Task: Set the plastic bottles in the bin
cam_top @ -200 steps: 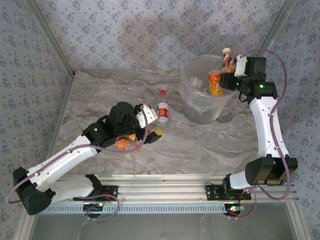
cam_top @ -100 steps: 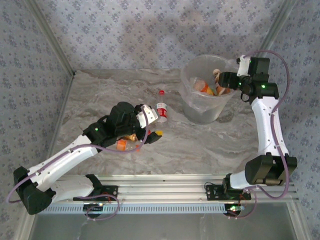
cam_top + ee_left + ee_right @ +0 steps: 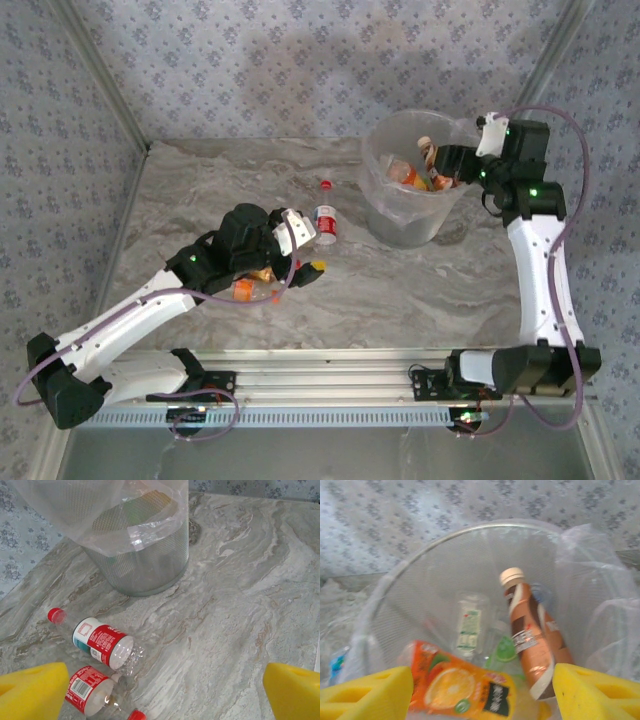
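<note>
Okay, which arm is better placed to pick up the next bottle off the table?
Left. The left end effector, open, hangs over the near red-labelled bottle and the far red-labelled bottle lying on the table; the right end effector, also open, is at the bin, well away from them.

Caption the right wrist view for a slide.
Open right gripper over the bin; orange-label bottle and brown bottle inside.

The brown bottle [image 3: 428,152], a second ago upright above the rim at the right end effector [image 3: 450,166], now lies inside the bin [image 3: 375,150] beside the tipped orange bottle [image 3: 405,173]; the right arm sits further right.
</note>
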Tool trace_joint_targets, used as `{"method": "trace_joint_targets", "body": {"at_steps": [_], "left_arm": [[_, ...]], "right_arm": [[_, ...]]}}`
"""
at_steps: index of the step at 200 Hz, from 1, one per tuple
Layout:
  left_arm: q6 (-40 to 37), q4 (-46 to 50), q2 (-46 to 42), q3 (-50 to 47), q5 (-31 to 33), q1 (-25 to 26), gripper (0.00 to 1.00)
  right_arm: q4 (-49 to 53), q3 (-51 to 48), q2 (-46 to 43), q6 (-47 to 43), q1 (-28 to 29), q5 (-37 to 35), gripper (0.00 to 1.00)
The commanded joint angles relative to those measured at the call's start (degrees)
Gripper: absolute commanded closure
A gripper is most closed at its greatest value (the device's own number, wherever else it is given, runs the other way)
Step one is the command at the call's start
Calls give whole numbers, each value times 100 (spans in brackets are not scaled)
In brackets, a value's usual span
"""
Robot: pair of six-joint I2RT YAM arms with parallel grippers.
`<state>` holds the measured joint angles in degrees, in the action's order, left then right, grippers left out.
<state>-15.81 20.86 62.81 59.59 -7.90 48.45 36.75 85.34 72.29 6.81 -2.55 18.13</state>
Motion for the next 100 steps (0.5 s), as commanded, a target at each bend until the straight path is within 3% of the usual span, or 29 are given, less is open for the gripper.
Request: {"method": "trace_joint_targets", "body": {"at_steps": [1,48,100], "left_arm": [[105,-104,-5,122,-49,25,0],[124,128,66,307,264,16,0],[1282,989,453,920,742,16,0]], "right_arm": [[-198,-397,-529,356,281,483,24],[-132,-1264,-1605,726,1148,354,22],[8,-2563,-2695,1427,1842,191,21]]}}
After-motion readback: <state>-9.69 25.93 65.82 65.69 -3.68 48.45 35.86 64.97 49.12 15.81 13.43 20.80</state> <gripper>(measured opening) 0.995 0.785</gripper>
